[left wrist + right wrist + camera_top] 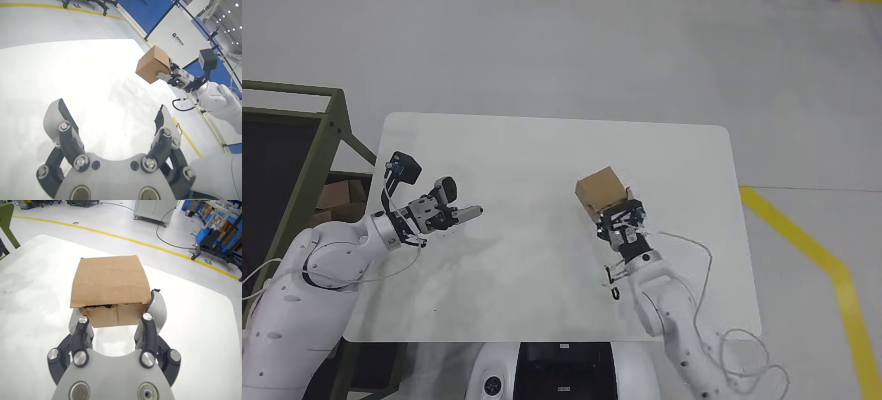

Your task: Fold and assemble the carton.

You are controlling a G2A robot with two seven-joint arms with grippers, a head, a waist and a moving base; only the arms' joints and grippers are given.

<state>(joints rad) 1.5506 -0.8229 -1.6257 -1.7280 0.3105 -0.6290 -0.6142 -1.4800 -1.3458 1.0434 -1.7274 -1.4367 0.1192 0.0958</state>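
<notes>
- White surface (542,290) on a grey shop floor, with a yellow floor line (802,240) off its right edge.
- Brown carton (600,188), top flap folded down, sits right of the surface's middle.
- Jaws of right gripper (619,214) are clamped on the carton's near end.
- Jaws of left gripper (464,213) are spread with nothing between them, near the left edge, well apart from the carton.

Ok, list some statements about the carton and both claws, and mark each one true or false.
1. The right claw is shut on the carton. True.
2. The left claw holds a carton flap. False: it is open, empty and apart from the carton.
3. The carton is a flat unfolded sheet. False: it is folded into a box shape.
4. The left claw is above the white table. True.
</notes>
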